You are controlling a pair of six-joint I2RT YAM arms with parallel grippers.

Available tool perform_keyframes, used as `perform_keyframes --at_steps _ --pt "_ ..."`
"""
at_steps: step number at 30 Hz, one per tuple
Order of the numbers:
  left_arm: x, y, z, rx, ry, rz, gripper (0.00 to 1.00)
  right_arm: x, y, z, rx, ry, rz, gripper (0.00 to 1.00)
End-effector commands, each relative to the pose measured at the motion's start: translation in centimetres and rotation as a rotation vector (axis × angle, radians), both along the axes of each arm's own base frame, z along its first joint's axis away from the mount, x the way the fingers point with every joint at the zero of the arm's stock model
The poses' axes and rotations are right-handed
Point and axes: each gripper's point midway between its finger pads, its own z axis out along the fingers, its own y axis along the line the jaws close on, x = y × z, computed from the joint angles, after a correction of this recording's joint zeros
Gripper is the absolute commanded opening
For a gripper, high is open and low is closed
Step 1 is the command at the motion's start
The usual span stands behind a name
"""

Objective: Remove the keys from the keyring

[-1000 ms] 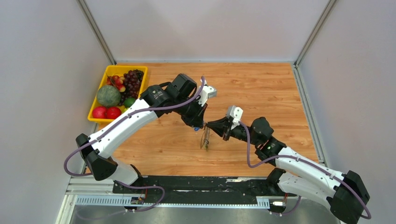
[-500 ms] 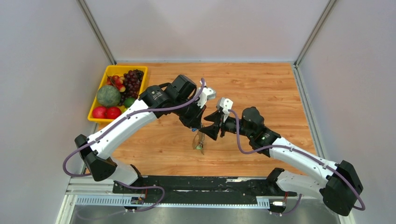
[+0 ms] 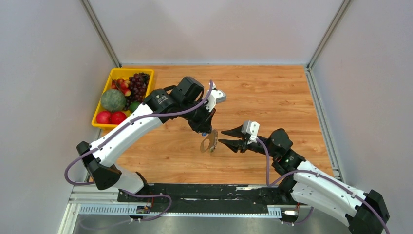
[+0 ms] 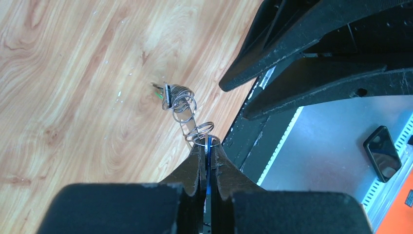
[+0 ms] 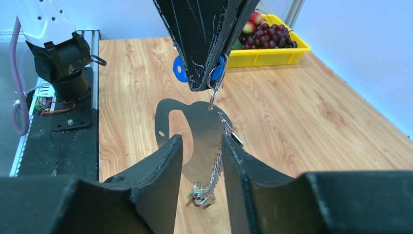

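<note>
The right gripper stands partly open and empty, its jaws flanking the chain. Just beyond, the keys dangle at the chain's foot, below the flat grey keyring. Farther, the left gripper is clamped on a blue-headed key, carrying the whole set. Expect light, free-swinging hardware; pinch one stiff key head.

Honey-orange wood grain with darker streaks on the desk. Bright yellow for the fruit bin; inside it, dark purple grapes, a mottled green melon and glossy red round fruits. Vivid blue on the blue-headed key. Shiny silver on the chain of small rings. Flat dull grey on the keyring. Touches of green and black among the keys. Matt black with whitish scuffs on the left gripper; plain black on the right gripper. Purple for the cable.
</note>
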Motion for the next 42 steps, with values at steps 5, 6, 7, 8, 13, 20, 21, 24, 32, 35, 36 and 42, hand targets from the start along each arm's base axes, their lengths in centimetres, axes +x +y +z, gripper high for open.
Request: perform_keyframes --at_steps 5,6,7,8,13,20,21,24,32,35,36,42 --pt "-0.8 -0.9 3.9 -0.115 -0.051 -0.08 0.0 -0.2 1.1 2.6 0.043 -0.148 0.061 0.38" --pt "-0.9 -0.9 3.8 -0.11 -0.045 -0.084 0.0 -0.2 1.2 2.8 0.048 -0.15 0.066 0.38" --pt "-1.0 -0.9 3.9 -0.114 -0.042 -0.09 0.0 -0.1 1.3 2.9 0.053 -0.148 0.066 0.38" --pt "-1.0 -0.9 3.9 -0.11 -0.036 -0.092 0.0 0.0 1.4 3.1 0.059 -0.147 0.068 0.38" --pt "-1.3 -1.0 4.0 -0.116 -0.03 -0.104 0.0 -0.4 1.8 3.8 0.074 -0.15 0.1 0.38" --pt "-1.4 -0.9 3.7 -0.106 -0.024 -0.104 0.0 -0.7 1.1 4.6 0.097 -0.178 0.081 0.38" --pt "-1.4 -0.9 3.7 -0.106 -0.021 -0.105 0.0 -0.8 1.0 4.7 0.096 -0.183 0.082 0.38" --pt "-1.5 -1.0 3.8 -0.113 -0.018 -0.109 0.0 -0.8 1.2 5.0 0.091 -0.19 0.094 0.38" --pt "-2.1 -1.3 3.7 -0.115 0.001 -0.133 0.0 -0.8 2.1 5.5 0.086 -0.197 0.134 0.32" --pt "-2.2 -1.2 3.8 -0.116 -0.002 -0.135 0.0 -1.0 2.4 5.5 0.082 -0.194 0.156 0.28" --pt "-2.2 -1.2 3.8 -0.115 -0.004 -0.136 0.0 -1.0 2.4 5.4 0.081 -0.19 0.16 0.28" --pt "-2.0 -1.0 4.1 -0.114 -0.026 -0.126 0.0 -1.4 2.5 4.9 0.066 -0.178 0.184 0.17"
